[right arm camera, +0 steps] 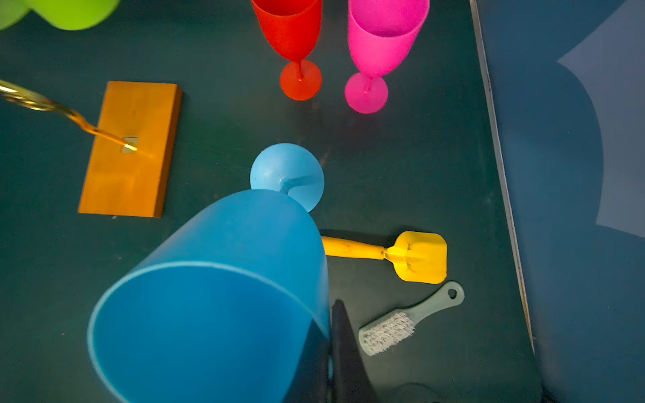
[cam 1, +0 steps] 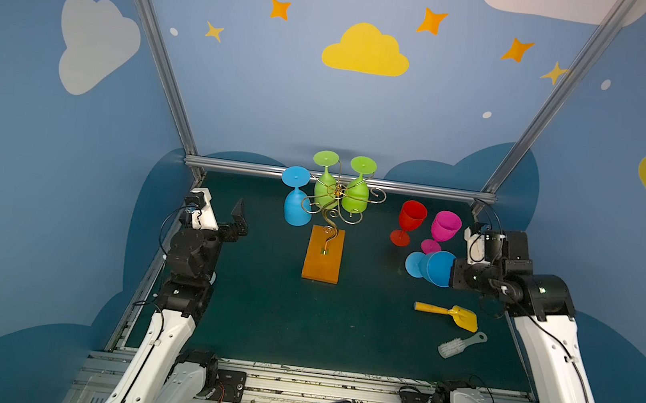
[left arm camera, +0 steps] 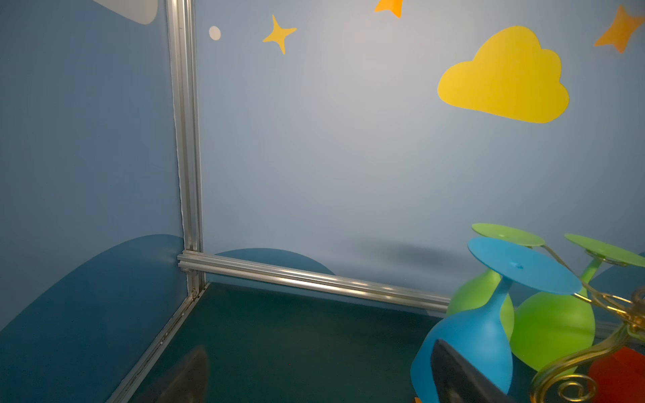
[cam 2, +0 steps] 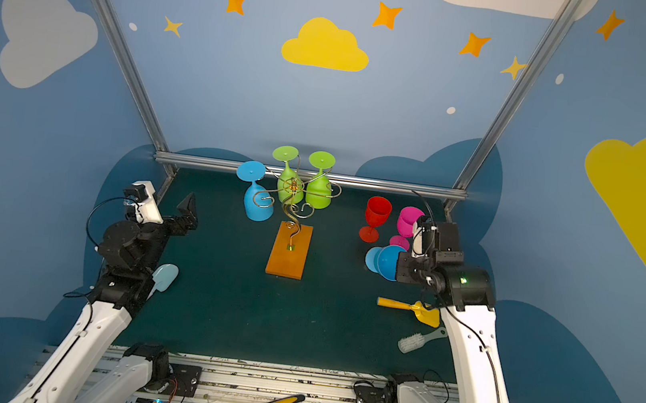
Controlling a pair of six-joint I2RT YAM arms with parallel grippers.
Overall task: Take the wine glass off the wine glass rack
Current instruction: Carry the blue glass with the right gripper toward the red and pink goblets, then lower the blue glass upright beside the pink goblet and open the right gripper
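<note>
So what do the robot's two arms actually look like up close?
Both the left arm and right arm have smooth white shells on the long segments and chunky black joints. Thin black cables run along them. Each wrist carries a small white camera box, and the fingers are dark, pointed wedges. A green light glows on the right arm.
</note>
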